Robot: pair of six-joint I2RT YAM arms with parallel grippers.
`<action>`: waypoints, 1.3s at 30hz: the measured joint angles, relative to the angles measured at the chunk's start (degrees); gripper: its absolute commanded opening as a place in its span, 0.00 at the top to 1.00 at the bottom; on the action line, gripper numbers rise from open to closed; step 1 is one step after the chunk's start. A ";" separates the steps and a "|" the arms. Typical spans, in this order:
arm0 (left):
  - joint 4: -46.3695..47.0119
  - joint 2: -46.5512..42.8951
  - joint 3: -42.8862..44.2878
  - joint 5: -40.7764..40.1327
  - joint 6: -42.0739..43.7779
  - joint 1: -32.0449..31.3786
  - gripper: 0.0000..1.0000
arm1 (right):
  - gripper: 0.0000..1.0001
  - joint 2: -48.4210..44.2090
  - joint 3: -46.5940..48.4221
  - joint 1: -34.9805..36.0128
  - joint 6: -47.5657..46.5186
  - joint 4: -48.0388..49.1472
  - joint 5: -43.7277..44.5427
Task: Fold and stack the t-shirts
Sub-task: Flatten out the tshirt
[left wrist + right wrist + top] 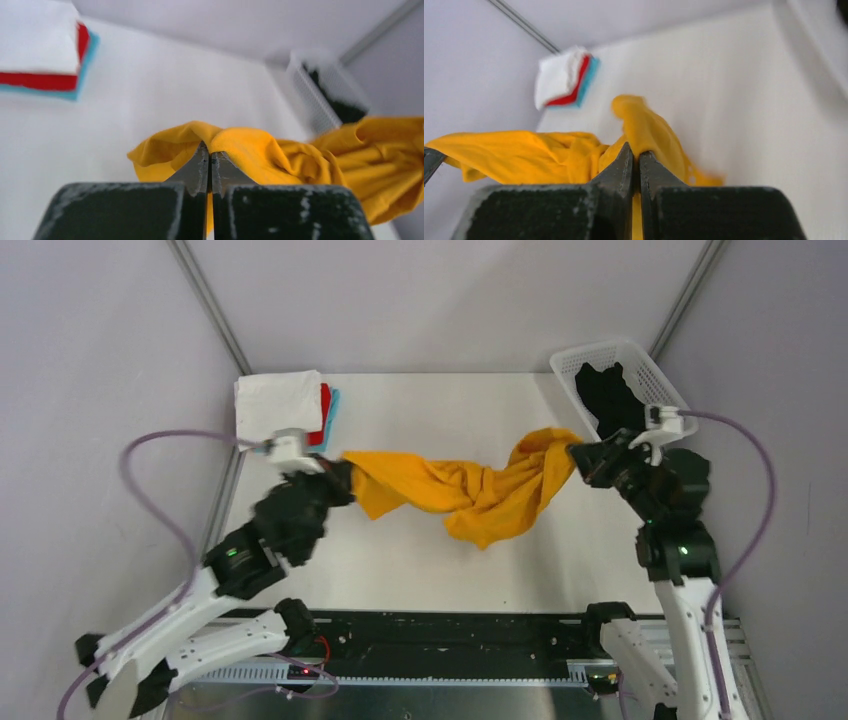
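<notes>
The mustard-yellow t-shirt [470,490] hangs bunched and twisted between my two grippers above the table's middle. My left gripper [343,472] is shut on its left end [235,145]. My right gripper [580,455] is shut on its right end [644,130]. A black t-shirt [608,398] lies in the white lattice basket [570,362] at the back right. A folded stack sits at the back left: a white t-shirt [278,402] on top, a red one [325,410] and a light-blue one [333,412] under it. The stack also shows in the left wrist view [35,40] and the right wrist view [564,80].
Grey walls with metal corner posts [205,300] close in the white table [420,570] on three sides. A black rail [450,635] runs along the near edge between the arm bases. Purple cables [150,490] loop beside each arm.
</notes>
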 measured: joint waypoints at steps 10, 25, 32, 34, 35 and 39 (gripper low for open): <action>-1.79 -15.58 11.30 -14.95 11.28 0.02 1.00 | 1.00 -8.83 17.29 -0.81 -0.39 1.03 0.81; -2.60 14.71 17.16 -0.37 11.65 33.64 1.00 | 1.00 20.57 21.07 -4.55 1.66 4.24 -2.34; -2.23 7.26 16.33 6.95 10.03 35.60 1.00 | 1.00 16.09 21.77 -6.03 1.73 2.80 -4.57; -2.27 2.38 14.10 8.72 9.01 35.65 1.00 | 1.00 13.22 21.77 -6.10 1.70 1.09 -5.16; -2.32 -0.46 12.79 9.66 8.46 35.67 1.00 | 1.00 11.52 21.77 -6.10 1.70 0.04 -5.40; -3.43 -9.16 9.42 12.94 6.69 35.69 1.00 | 1.00 4.79 21.75 -6.10 1.64 -3.67 -5.14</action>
